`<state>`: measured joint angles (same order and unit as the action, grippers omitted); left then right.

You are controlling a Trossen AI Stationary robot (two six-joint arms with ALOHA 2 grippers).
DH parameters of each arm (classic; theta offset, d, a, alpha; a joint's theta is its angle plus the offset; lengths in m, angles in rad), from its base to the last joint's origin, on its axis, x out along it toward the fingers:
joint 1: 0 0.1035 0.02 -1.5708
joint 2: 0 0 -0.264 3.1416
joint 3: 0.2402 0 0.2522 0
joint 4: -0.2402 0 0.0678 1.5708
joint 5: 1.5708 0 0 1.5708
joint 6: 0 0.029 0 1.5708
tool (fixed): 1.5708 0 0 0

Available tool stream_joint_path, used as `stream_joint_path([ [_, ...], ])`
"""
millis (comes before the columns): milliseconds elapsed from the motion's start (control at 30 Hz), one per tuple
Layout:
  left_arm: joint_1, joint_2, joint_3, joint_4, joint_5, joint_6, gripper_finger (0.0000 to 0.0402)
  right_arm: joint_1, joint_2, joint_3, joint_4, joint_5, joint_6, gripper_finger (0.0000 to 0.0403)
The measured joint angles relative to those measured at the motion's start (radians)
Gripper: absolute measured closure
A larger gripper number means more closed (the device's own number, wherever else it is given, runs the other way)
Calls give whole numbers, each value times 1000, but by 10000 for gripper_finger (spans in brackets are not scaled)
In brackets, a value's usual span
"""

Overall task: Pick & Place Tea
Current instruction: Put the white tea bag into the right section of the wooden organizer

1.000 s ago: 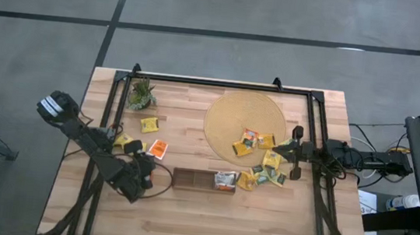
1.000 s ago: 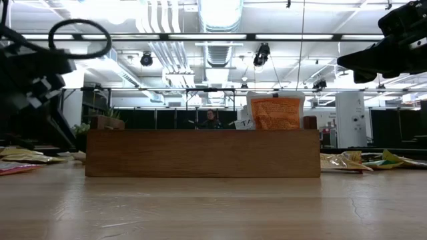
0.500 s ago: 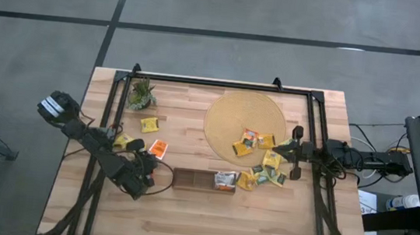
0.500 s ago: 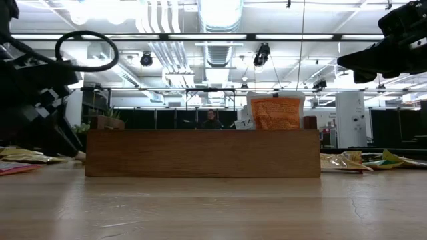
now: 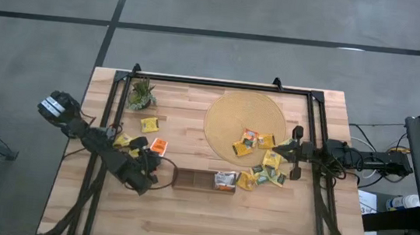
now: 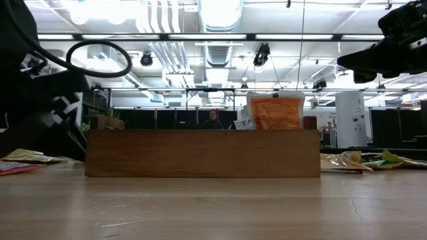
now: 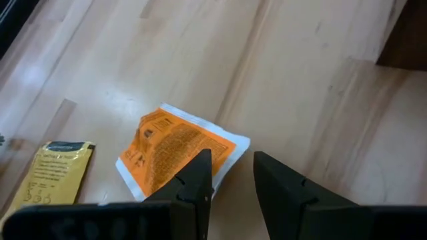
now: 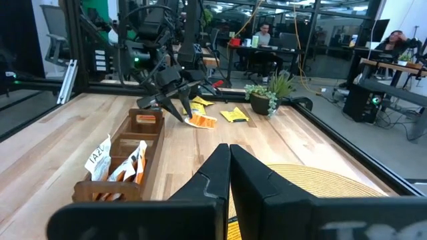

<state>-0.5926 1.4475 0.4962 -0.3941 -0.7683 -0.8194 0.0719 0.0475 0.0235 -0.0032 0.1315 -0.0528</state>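
From above we see the left gripper (image 5: 152, 161) low over the table (image 5: 206, 227), at about eight o'clock from the round mat (image 5: 230, 112), its fingers around an edge of an orange sachet (image 5: 158, 145); the tray (image 5: 194, 179) lies just at its three o'clock, with a white-and-orange sachet (image 5: 225, 181) standing in its right end. More tea (image 5: 267, 166) lies scattered on the mat's lower rim and just past it, a yellow sachet (image 5: 148, 124) sits near the plant (image 5: 141, 93), and the right gripper (image 5: 294, 153) waits at the mat's three o'clock. At table height we see the tray's long side (image 6: 202, 153) and the standing sachet (image 6: 275, 112) above it. In the left wrist view the fingers (image 7: 197, 180) stand apart, straddling the orange sachet's (image 7: 175, 150) white corner without clearly pinching it, a yellow one (image 7: 53, 170) beside. In the right wrist view the right fingers (image 8: 217, 170) are pressed together, grasping nothing.
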Motion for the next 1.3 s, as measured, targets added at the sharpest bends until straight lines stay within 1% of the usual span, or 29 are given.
stream_joint_path([
  [267,15,0,-9,4,0,2,296,0,0,0,0,0,0,394],
  [367,30,0,-9,4,0,4,305,0,0,0,0,0,0,394],
  [500,46,0,-9,5,0,12,337,0,0,0,0,0,0,394],
  [633,50,0,-9,5,0,12,388,0,0,0,0,0,0,394],
  [667,50,0,-9,6,0,12,394,0,0,0,0,0,0,394],
  [800,50,0,0,18,1,12,400,0,0,0,0,0,0,394],
  [1000,50,0,87,18,-5,81,401,0,0,0,0,0,0,394],
  [1167,50,0,213,12,-30,171,401,0,0,0,0,0,0,394],
  [1300,48,0,316,-9,-61,195,401,0,0,0,0,0,0,394],
])
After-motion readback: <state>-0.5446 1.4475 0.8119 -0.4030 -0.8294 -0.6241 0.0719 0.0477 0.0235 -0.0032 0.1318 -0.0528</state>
